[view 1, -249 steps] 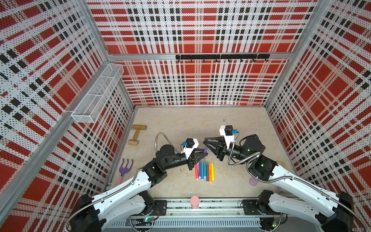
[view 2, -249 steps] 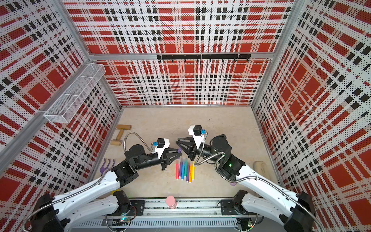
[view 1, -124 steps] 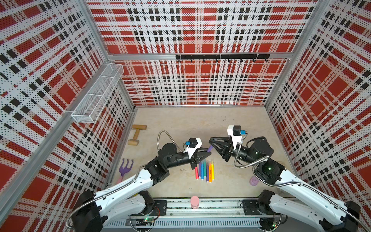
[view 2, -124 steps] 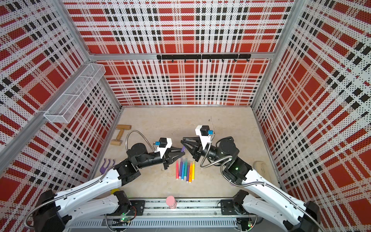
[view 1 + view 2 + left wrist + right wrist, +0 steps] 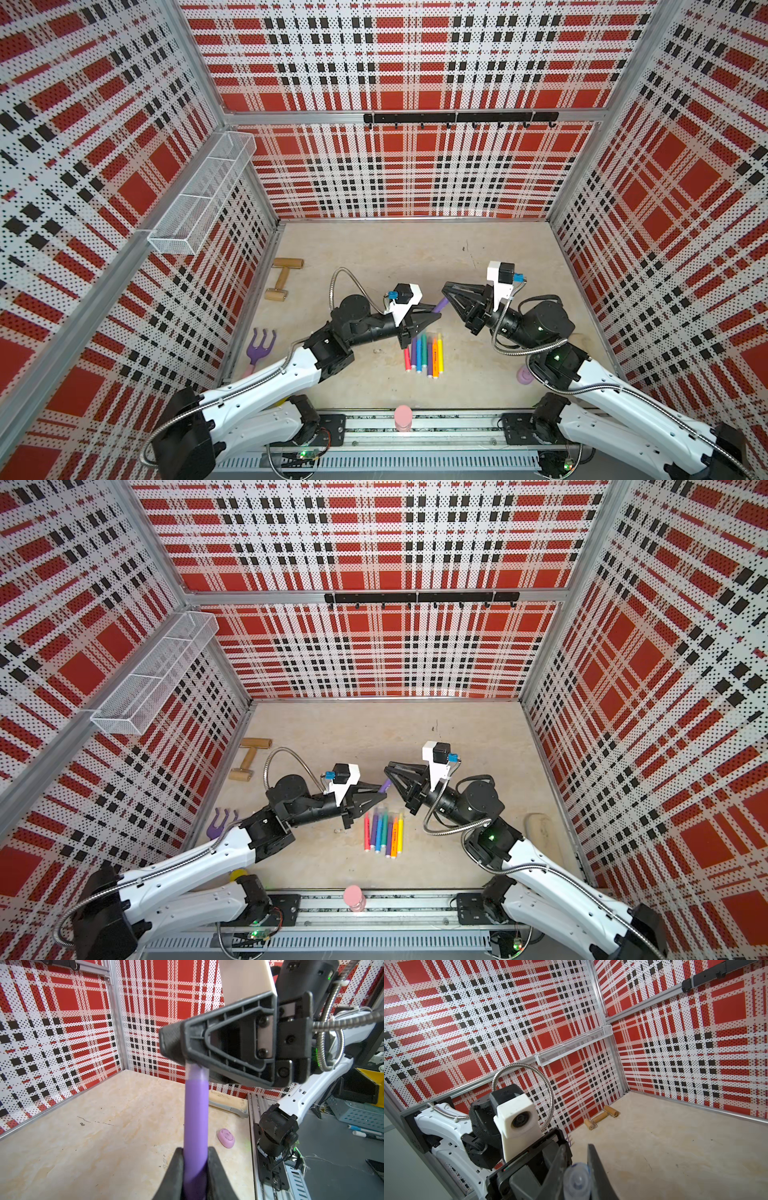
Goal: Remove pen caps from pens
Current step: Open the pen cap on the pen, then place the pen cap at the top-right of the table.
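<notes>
Since a second ago both grippers have shifted together toward the robot's right, the left arm stretching further out over the table (image 5: 374, 257) and the right arm folding back. The left gripper (image 5: 437, 317) is clamped on the barrel of a purple pen (image 5: 440, 305), which is held off the table and slants up toward the right gripper (image 5: 445, 287). In the left wrist view the barrel runs from between the left fingers (image 5: 174, 1169) to a pale pen cap (image 5: 197, 1073), whose far end disappears into the right gripper's clenched jaws. The cap meets the barrel with no gap showing. The right wrist view shows the same translucent cap (image 5: 577, 1178) pinched between that gripper's two fingers. The other pens (image 5: 424, 353) lie side by side in a row on the table, just in front of the left gripper: pink-red, purple, blue, teal, another purple, orange and yellow. A wooden roller (image 5: 282, 278) and a purple garden fork (image 5: 259, 347) lie near the left wall. A lilac disc (image 5: 226, 1138) sits beside the right arm, and a pink cylinder (image 5: 403, 417) stands at the front rail.
</notes>
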Controlling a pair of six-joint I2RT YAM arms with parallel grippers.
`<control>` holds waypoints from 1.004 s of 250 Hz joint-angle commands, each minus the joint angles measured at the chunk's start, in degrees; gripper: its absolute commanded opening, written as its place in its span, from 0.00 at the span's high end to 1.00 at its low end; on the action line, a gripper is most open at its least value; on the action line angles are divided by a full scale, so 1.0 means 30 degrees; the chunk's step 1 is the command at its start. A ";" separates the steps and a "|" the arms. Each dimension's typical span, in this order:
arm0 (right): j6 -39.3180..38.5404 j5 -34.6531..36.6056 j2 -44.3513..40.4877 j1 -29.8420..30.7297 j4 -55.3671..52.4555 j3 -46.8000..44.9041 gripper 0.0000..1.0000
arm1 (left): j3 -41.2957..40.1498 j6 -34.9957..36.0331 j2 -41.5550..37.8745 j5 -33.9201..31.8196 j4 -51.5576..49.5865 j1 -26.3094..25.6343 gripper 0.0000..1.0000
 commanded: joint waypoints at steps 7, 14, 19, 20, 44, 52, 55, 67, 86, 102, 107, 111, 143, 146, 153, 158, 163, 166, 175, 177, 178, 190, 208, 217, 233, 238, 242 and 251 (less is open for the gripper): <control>-0.0555 0.3391 -0.1362 -0.0878 0.5847 0.0543 1.00 | -0.0487 -0.0126 0.0393 0.0172 -0.2978 -0.0113 1.00; -0.0564 0.3540 -0.1408 -0.0878 0.5906 0.0557 1.00 | -0.0501 -0.0128 0.0465 0.0201 -0.3000 -0.0141 1.00; -0.0599 0.3622 -0.1445 -0.0893 0.5964 0.0572 1.00 | -0.0461 -0.0112 0.0538 0.0220 -0.3029 -0.0170 1.00; -0.0614 0.3650 -0.1445 -0.0885 0.5953 0.0579 1.00 | -0.0459 -0.0112 0.0543 0.0225 -0.3037 -0.0171 1.00; -0.0940 0.4210 -0.1592 -0.0878 0.6198 0.0656 1.00 | -0.0341 -0.0257 0.0966 0.0569 -0.3202 -0.0330 1.00; -0.1135 0.4364 -0.1621 -0.0879 0.6206 0.0749 1.00 | -0.0340 -0.0286 0.1128 0.0757 -0.3217 -0.0387 1.00; -0.1216 0.4401 -0.1621 -0.0878 0.6206 0.0808 1.00 | -0.0318 -0.0287 0.1207 0.0806 -0.3227 -0.0418 1.00; -0.1568 0.4502 -0.1650 -0.0893 0.6143 0.1042 1.00 | -0.0267 -0.0313 0.1489 0.0941 -0.3305 -0.0543 1.00; -0.2239 0.4767 -0.1679 -0.0880 0.6214 0.1304 1.00 | -0.0275 -0.0357 0.1814 0.1021 -0.3319 -0.0749 1.00; -0.2746 0.5024 -0.1737 -0.0878 0.6247 0.1571 1.00 | -0.0310 -0.0417 0.1974 0.1081 -0.3325 -0.0887 1.00; -0.2932 0.5076 -0.1738 -0.0878 0.6290 0.1627 1.00 | -0.0311 -0.0430 0.2005 0.1123 -0.3297 -0.0918 1.00; -0.3058 0.5084 -0.1738 -0.0878 0.6320 0.1686 1.00 | -0.0307 -0.0428 0.2018 0.1114 -0.3326 -0.0947 1.00; -0.3808 0.5089 -0.1687 -0.0878 0.5965 0.2267 1.00 | -0.0373 -0.0557 0.2254 0.1066 -0.3169 -0.1196 1.00; -0.3820 0.5060 -0.1680 -0.0878 0.5924 0.2298 1.00 | -0.0377 -0.0552 0.2255 0.1038 -0.3162 -0.1189 1.00; -0.3877 0.5027 -0.1650 -0.0878 0.5829 0.2314 1.00 | -0.0355 -0.0562 0.2305 0.1009 -0.3169 -0.1233 1.00; -0.3907 0.5068 -0.1632 -0.0894 0.5747 0.2235 1.00 | -0.0339 -0.0571 0.2284 0.0954 -0.3176 -0.1226 1.00; -0.3934 0.5134 -0.1650 -0.0880 0.5646 0.2200 1.00 | -0.0322 -0.0514 0.2229 0.0894 -0.3162 -0.1226 1.00; -0.3938 0.5190 -0.1650 -0.0878 0.5569 0.2168 1.00 | -0.0364 -0.0477 0.2197 0.0837 -0.3165 -0.1226 1.00; -0.3944 0.5328 -0.1700 -0.0879 0.5264 0.2038 1.00 | -0.0369 -0.0354 0.2005 0.0605 -0.3165 -0.1225 1.00; -0.3970 0.5373 -0.1707 -0.0878 0.5151 0.2033 1.00 | -0.0391 -0.0326 0.1952 0.0530 -0.3162 -0.1211 1.00; -0.3984 0.5375 -0.1722 -0.0878 0.5093 0.2042 1.00 | -0.0395 -0.0321 0.1924 0.0497 -0.3176 -0.1218 1.00; -0.4009 0.5571 -0.1926 -0.0879 0.4672 0.1740 1.00 | -0.0455 -0.0149 0.1555 0.0106 -0.3176 -0.1182 1.00; -0.4125 0.5840 -0.2325 -0.0878 0.3889 0.1356 1.00 | -0.0571 0.0056 0.0984 -0.0627 -0.3176 -0.1141 1.00; -0.4223 0.6038 -0.2545 -0.0878 0.3061 0.1282 1.00 | -0.0626 0.0184 0.0667 -0.1035 -0.3169 -0.1138 1.00; -0.4382 0.7826 -0.2741 -0.0878 0.0079 0.1705 1.00 | -0.0714 0.0423 0.0069 -0.1868 -0.3161 -0.1081 1.00; -0.4460 0.8661 -0.2685 -0.0906 -0.1096 0.1934 1.00 | -0.0728 0.0472 -0.0147 -0.2128 -0.3161 -0.1052 1.00; -0.4499 0.9342 -0.2586 -0.0924 -0.2019 0.2143 1.00 | -0.0749 0.0520 -0.0340 -0.2374 -0.3161 -0.1008 1.00; -0.4526 1.1031 -0.2231 -0.0987 -0.3946 0.2488 1.00 | -0.0808 0.0623 -0.0739 -0.2952 -0.3161 -0.0941 1.00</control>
